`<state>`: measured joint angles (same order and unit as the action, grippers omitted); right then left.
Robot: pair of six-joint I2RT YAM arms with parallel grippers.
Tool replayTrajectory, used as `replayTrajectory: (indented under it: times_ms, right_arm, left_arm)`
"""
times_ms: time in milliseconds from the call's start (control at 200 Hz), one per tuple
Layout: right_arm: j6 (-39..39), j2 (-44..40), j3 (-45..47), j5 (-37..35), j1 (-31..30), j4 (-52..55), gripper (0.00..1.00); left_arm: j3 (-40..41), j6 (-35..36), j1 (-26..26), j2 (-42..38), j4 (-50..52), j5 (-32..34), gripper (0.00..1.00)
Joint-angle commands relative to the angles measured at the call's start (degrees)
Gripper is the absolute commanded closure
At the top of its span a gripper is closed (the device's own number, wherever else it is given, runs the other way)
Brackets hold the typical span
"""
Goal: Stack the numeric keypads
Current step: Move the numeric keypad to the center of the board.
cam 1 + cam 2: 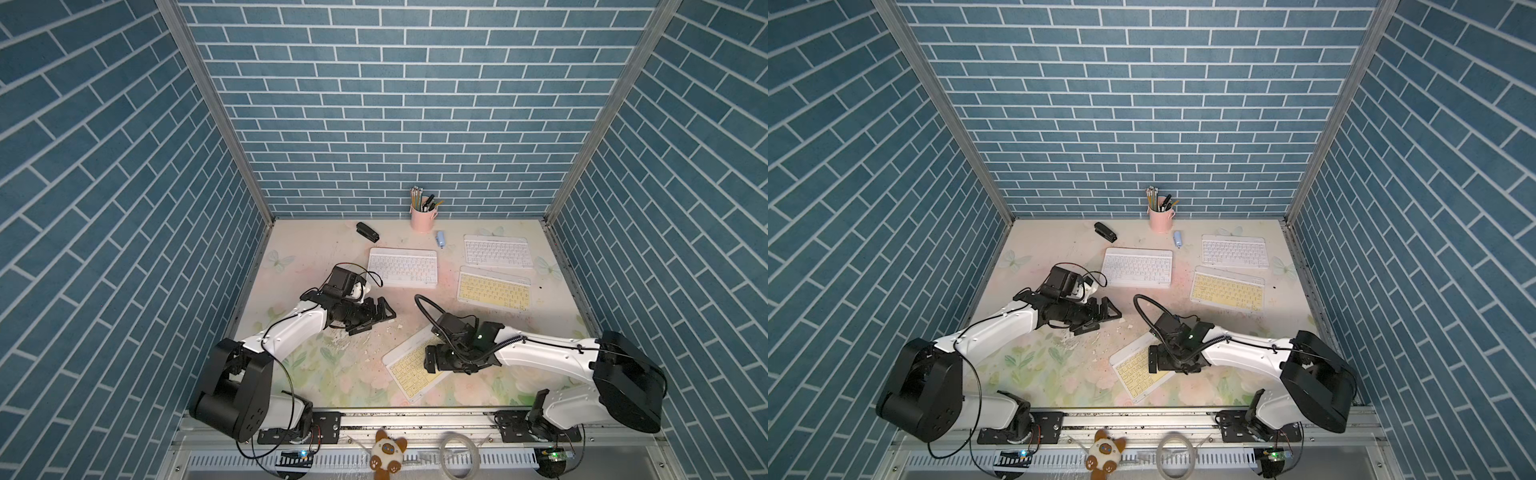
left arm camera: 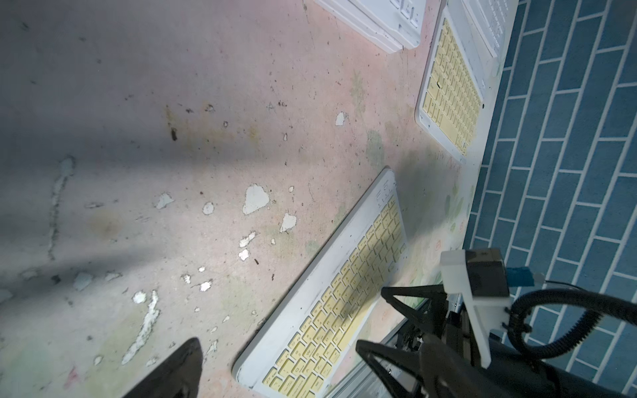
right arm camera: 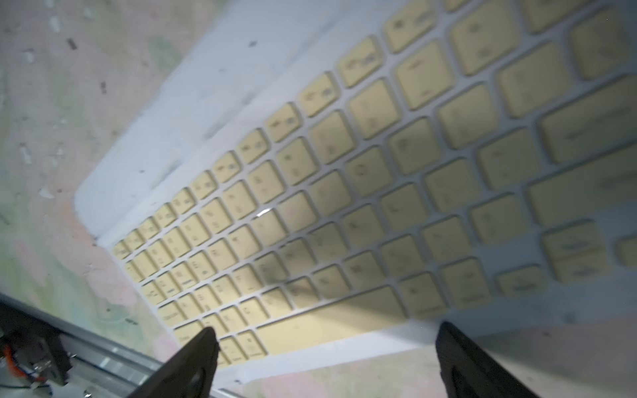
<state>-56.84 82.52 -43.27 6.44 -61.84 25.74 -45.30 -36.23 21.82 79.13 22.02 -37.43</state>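
Keypads in four spots, the back-right two edge to edge; right pincer [image 3: 325, 329] wide over one.

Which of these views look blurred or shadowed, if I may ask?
Right wrist view: the near yellow keypad is soft, its key legends unreadable. Left wrist view: sharp, with shadow bands across the table. Both top views: sharp, brick walls splayed by the wide lens.

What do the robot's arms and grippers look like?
Left arm and right arm: white shells, bulky black joint housings, thin black cables. Left gripper and right gripper: black, with triangular fingers. A ribbed black hose loops at the right wrist.
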Motion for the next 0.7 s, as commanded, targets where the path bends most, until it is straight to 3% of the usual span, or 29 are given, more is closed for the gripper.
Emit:
replayTrajectory:
  times_ms: [0,250,455,695]
  right_arm:
    - [-4.9,2.42,-0.85,0.33,-2.43,-1.54,0.01]
    - [-2.64,-3.61,-2.7,-4.72,-2.79,5.81,0.02]
    - [-5.61,-5.97,2.03,-2.01,-3.74,5.63,0.01]
    - [-6.88,-1.66,1.18,0.13,-7.96,2.08,0.01]
  left_arm:
    - [0.59,0.87,-1.35,-0.13,0.22,-0.95,0.0]
    - [0.15,0.85,-1.89,0.92,-0.23,-1.42,0.0]
    - [-0.59,1.4,-1.94,1.11,0.46,-1.2,0.01]
    - [-0.3,0.94,-1.99,1.42,-0.14,-1.83,0.0]
